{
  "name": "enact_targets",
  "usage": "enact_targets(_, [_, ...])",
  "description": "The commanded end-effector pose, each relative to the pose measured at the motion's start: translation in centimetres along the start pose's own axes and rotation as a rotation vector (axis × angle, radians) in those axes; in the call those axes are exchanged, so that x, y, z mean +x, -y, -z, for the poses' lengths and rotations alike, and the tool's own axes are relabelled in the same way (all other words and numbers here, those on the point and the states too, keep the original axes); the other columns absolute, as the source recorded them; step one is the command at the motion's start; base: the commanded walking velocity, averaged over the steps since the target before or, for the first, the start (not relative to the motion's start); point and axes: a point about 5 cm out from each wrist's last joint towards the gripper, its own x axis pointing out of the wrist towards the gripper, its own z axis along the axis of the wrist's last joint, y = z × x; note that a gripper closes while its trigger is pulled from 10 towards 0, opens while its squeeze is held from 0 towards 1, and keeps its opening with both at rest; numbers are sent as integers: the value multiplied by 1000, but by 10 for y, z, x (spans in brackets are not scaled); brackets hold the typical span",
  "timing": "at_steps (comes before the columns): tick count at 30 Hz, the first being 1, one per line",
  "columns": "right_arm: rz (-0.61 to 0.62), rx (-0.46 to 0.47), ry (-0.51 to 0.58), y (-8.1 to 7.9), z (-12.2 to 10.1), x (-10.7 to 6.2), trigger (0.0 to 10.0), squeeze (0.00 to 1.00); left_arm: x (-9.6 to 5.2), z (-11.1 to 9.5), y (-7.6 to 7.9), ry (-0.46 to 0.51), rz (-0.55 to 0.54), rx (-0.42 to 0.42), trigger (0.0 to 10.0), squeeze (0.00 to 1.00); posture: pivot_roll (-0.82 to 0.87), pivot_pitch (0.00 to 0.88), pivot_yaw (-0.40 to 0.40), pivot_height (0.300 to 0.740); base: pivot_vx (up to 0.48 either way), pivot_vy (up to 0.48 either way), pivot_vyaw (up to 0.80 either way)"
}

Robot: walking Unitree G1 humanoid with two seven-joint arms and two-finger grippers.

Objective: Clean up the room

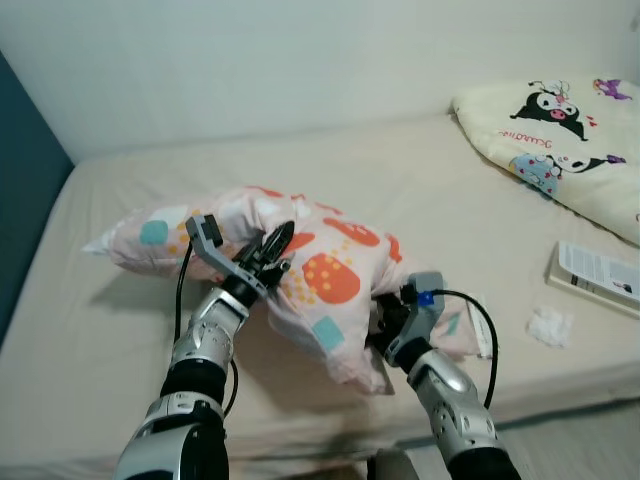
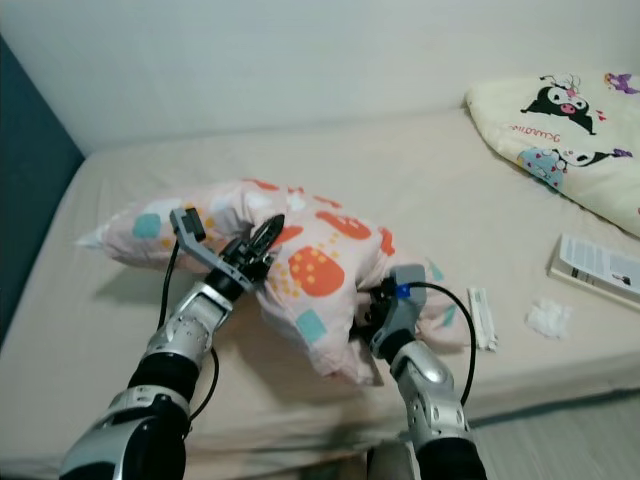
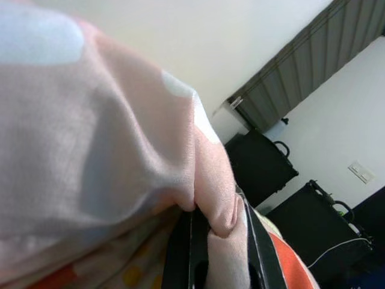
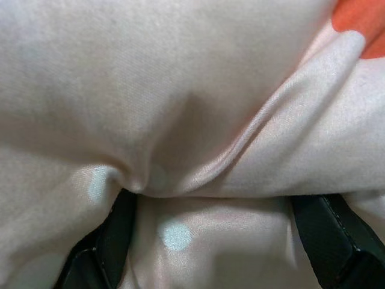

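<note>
A pink pillow (image 1: pixel 330 260) with orange and teal spots lies bunched and partly raised over the beige mattress (image 1: pixel 420 170). My left gripper (image 1: pixel 275 250) is shut on a fold of its cover near the top middle; in the left wrist view the cloth is pinched between the black fingers (image 3: pixel 187 253). My right gripper (image 1: pixel 388 322) grips the pillow's lower right edge from beneath, with its tips hidden by the cloth. In the right wrist view the pillow (image 4: pixel 198 120) bulges between two widely spaced fingers (image 4: pixel 99 253).
A cream quilt with cartoon figures (image 1: pixel 565 140) covers the bed's far right corner. A booklet (image 1: pixel 600 275), a crumpled tissue (image 1: pixel 550 325) and a slim white packet (image 2: pixel 483 318) lie near the right front edge. A dark blue panel (image 1: pixel 25 200) borders the left.
</note>
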Motion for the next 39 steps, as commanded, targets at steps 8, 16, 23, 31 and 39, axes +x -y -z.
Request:
enact_targets(8, [-112,-21,52,-21,-11,13,10000,0,12,3,15,-49,66,38,10000,0,-155,46,46,695,0,0,0])
enact_targets(16, [-135,-38,24,-28,-5,14,10000,0,11,6,12,-95,26,77,10000,0,-147,42,44,730,0,0,0])
enact_targets(23, [-128,-47,9,-28,0,13,10000,0,0,16,1,-149,-57,102,10000,0,-143,47,46,740,0,0,0])
enact_targets(31, [-120,-56,3,-27,2,13,10000,0,-9,23,-8,-173,-131,102,10000,0,-141,49,38,740,0,158,0])
enact_targets(39, [-149,-98,37,-29,-2,11,10000,0,-7,21,-8,-164,-137,114,10000,0,-141,49,38,740,0,417,190])
